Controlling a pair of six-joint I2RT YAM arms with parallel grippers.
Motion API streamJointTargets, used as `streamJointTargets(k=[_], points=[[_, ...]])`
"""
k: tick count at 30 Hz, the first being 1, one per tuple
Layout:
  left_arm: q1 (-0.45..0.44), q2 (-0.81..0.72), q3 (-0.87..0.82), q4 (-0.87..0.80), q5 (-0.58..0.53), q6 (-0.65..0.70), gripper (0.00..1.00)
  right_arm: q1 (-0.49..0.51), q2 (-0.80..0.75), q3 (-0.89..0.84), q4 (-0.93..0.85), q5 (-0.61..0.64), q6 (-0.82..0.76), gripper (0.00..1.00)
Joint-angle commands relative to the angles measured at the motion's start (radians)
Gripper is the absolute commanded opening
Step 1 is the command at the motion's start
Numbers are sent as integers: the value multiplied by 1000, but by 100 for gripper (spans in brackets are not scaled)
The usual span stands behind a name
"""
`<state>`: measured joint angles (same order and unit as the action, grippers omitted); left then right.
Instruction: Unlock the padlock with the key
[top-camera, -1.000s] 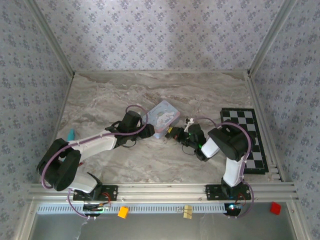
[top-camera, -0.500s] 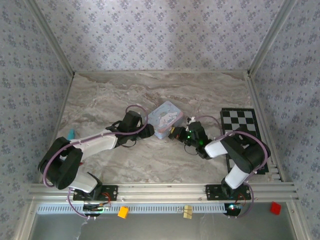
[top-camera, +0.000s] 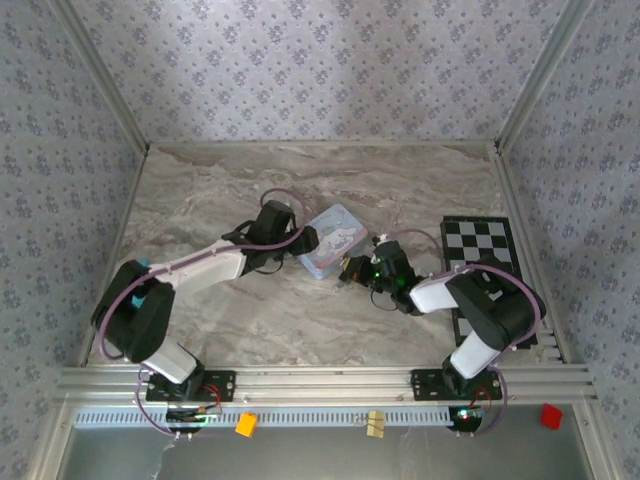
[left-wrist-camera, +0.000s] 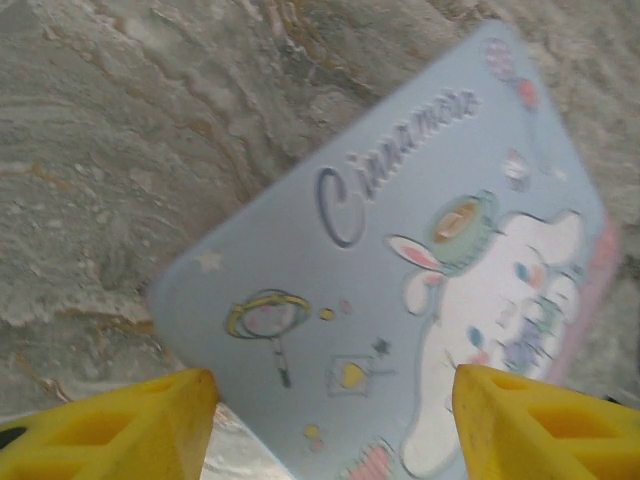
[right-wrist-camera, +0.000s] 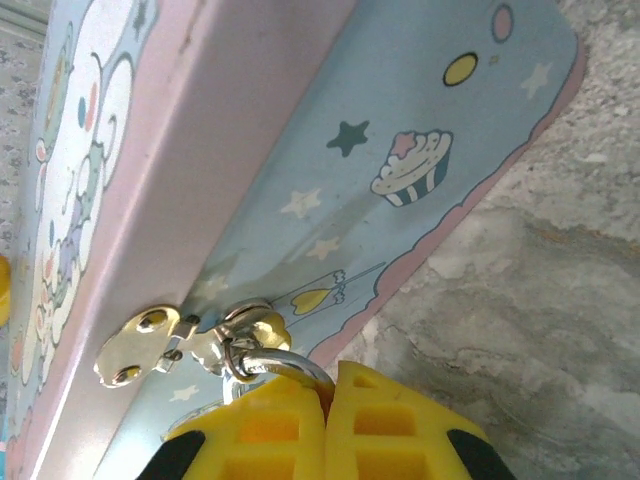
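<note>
- The padlock (right-wrist-camera: 295, 362) is being shown by its thin silvery shackle alone. The shackle is being carried through the staple of the hasp (right-wrist-camera: 150, 345) on the side wall of the light-blue tin (right-wrist-camera: 400, 150), low and left of centre in the right wrist view. The body is being hidden by the fingers.
- The right gripper (right-wrist-camera: 328, 400) is being held with its yellow fingers pressed together at the bottom edge of that frame. The shackle is being met right at their seam. Whether the key or the lock body is being pinched there cannot be told.
- The left gripper (left-wrist-camera: 332, 385) is being held wide open over the tin's pictured lid, with one yellow finger at each lower corner of the left wrist view and nothing being gripped.
- In the top view, the light-blue tin (top-camera: 335, 235) is being flanked mid-frame on the worktop (top-camera: 200, 190). The left gripper (top-camera: 305, 242) is being kept at its left edge and the right gripper (top-camera: 350, 270) just below and right of it.
- The right arm is therefore being judged the nearer one, already touching the padlock.
- The padlock's long axis is being judged to run from the hasp straight down towards the right fingers, across the tin wall, which slants from lower left to upper right.
- Any turning of the key is being judged likely to drag the tin, so bracing by the open left fingers is being called for.
</note>
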<state>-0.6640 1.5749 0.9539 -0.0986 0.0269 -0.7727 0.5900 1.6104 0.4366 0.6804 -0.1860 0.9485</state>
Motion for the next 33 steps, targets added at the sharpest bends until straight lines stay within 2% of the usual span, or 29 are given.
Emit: streamJointTargets(k=[1,6,10,21,26,33], points=[[-4,50,34,-98,-53,44,65,-16,-40,9,-59,13,-23,0],[-3,66,7,-77,-53,35,64,-58,-48,-4,-9,-21,20,0],[-5,71,-21,-68,-46,33,63,-102,-5,-18,143,-101,132,0],[-2,49,-73,-39,-49,23,62,-108,-46,-4,76,-66,130,0],[17,41,-70,-30,-32,36,62,-110,-170,-4,-123,-38,48,0],[28,-40,-77,-1,40,69,68,-117,-417,37,-593,32,-154,0]])
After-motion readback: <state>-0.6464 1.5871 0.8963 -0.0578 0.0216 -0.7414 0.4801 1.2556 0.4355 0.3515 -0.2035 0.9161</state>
